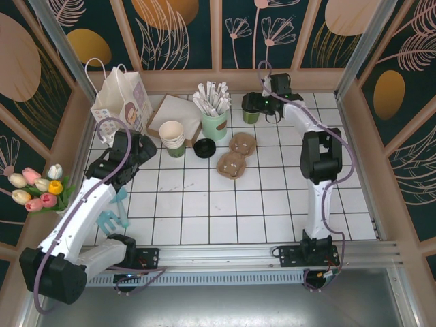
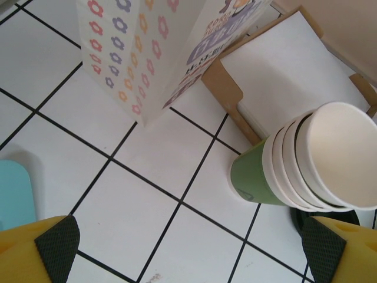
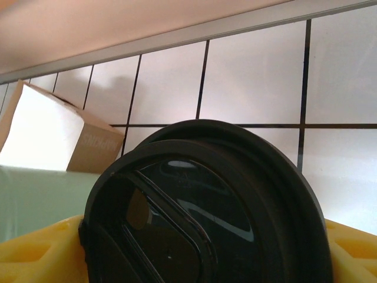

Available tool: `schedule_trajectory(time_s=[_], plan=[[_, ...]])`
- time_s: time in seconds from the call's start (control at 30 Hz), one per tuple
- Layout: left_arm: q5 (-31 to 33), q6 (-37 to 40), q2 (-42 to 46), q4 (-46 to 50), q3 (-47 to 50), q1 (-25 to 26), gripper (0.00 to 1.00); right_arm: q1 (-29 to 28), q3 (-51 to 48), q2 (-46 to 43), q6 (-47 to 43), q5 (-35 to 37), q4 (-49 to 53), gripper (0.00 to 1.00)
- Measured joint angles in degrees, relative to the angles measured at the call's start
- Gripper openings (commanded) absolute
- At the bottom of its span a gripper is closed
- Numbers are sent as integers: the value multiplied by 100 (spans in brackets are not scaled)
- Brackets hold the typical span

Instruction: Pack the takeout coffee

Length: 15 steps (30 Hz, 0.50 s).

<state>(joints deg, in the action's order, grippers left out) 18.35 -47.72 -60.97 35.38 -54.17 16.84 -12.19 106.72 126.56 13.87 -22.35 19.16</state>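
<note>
The takeout coffee, a small dark green cup with a black lid, stands at the back of the table right of centre. My right gripper reaches it from the right. In the right wrist view the black lid spans the whole gap between my yellow fingers, touching both, so the right gripper is shut on the cup. My left gripper hovers open at the left; its pads stand far apart over bare tile, left of the stacked cream cups.
A flowered paper bag stands at the back left, beside a napkin box. Stacked cream cups, a pale green cup of wrapped sticks, a loose black lid and a two-cup pulp carrier fill the middle. Tulips lie far left.
</note>
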Motion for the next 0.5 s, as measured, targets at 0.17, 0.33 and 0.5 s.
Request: schedule_trajectory(time_s=[0.17, 0.33, 0.5], plan=[[13, -44, -37, 22, -7, 0, 99, -79, 422, 332, 39, 7, 149, 74], [-9, -57, -44, 20, -7, 0, 99, -131, 684, 503, 42, 76, 337, 77], [-52, -55, -175, 20, -7, 0, 98, -131, 831, 627, 63, 127, 444, 78]])
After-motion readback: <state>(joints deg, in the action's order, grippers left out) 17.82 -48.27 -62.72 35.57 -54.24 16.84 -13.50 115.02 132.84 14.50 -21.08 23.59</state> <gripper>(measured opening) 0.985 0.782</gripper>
